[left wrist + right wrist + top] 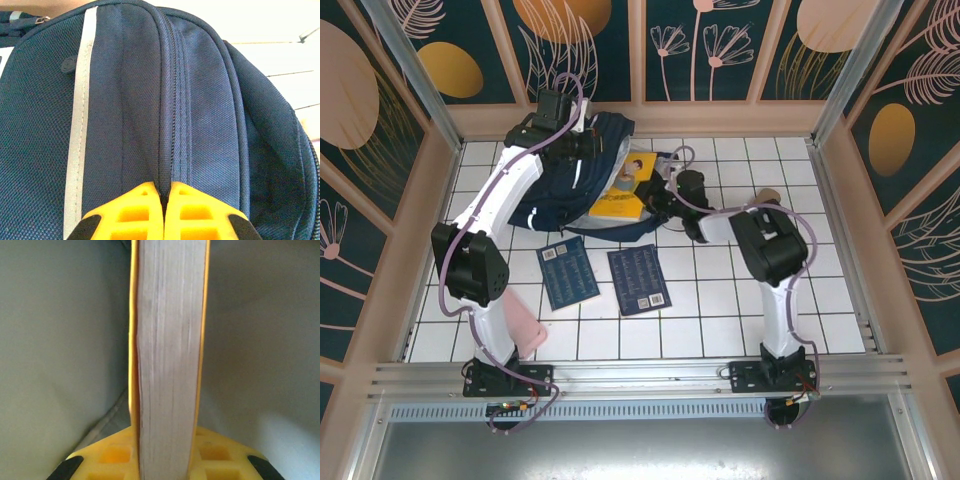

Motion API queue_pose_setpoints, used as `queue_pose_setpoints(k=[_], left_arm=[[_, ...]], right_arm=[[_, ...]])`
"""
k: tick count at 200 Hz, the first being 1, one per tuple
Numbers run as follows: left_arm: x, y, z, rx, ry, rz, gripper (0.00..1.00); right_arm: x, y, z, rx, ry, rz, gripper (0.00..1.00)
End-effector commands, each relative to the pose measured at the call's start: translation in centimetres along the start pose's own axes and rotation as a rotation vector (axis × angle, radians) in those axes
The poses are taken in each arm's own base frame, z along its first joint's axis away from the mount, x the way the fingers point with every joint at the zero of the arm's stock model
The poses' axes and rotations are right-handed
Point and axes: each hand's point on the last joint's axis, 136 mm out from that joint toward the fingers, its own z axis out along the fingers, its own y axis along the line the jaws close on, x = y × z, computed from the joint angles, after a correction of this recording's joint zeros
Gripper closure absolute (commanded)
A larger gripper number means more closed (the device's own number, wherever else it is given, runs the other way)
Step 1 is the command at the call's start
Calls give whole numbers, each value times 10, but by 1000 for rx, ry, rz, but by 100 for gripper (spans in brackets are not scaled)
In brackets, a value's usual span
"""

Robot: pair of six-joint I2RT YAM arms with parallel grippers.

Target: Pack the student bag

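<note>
The student bag [560, 190], a navy backpack with white stripes, lies at the back left of the tiled table with its mouth facing right. My left gripper [588, 148] is shut on a raised zipper seam of the bag [115, 100], the yellow fingers [135, 210] pinching the fabric between them. A thick yellow book [620, 192] sits partly inside the bag's mouth. My right gripper [657, 196] is shut on that book [170, 340], whose page edge faces the right wrist camera, with the bag's grey lining [60, 340] on both sides.
Two dark blue booklets [567, 271] [638, 279] lie flat on the tiles in front of the bag. A pink object [527, 327] rests near the left arm's base. Patterned walls enclose the table on three sides.
</note>
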Motion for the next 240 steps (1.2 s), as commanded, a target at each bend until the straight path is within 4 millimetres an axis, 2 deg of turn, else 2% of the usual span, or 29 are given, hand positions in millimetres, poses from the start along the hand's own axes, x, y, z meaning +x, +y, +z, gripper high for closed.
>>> queue_pose_setpoints(k=[1, 4, 21, 25, 51, 59, 67, 85, 97, 117, 125, 164, 202, 240], left_arm=[[-54, -48, -34, 178, -173, 17, 100], [-54, -49, -33, 181, -173, 15, 100], [-54, -51, -32, 195, -173, 5, 100], [-55, -51, -32, 199, -172, 4, 100], [-55, -52, -31, 204, -170, 1, 100], [-54, -52, -30, 205, -169, 2, 100], [-54, -52, -29, 204, -167, 3, 100], [-52, -48, -26, 191, -161, 1, 100], [-52, -45, -24, 179, -158, 2, 100], [-50, -38, -20, 149, -155, -1, 100], [-50, -33, -18, 137, -155, -6, 100], [-42, -10, -6, 73, -142, -25, 100], [-29, 10, 11, 17, -117, -32, 100], [-3, 22, 37, 17, -62, -62, 100]], right_arm=[[-19, 42, 28, -132, -70, -18, 100], [-21, 45, 34, -140, -71, -20, 100], [-30, 37, 60, -116, -83, -2, 100], [-22, 39, 70, -113, -68, -4, 100], [-22, 37, 117, -87, -38, -12, 100], [-21, 33, 129, -74, -27, -13, 96], [-20, 29, 141, -57, -13, -13, 87], [-16, 23, 159, -36, 32, -6, 53], [-16, 26, 161, -22, 54, -13, 43], [-17, 34, 147, 28, 41, -72, 30], [-18, 37, 139, 43, 32, -86, 28], [-26, 39, 96, 104, 0, -119, 25], [-30, 51, 53, 151, -25, -164, 25], [-16, 60, -4, 248, -29, -260, 26]])
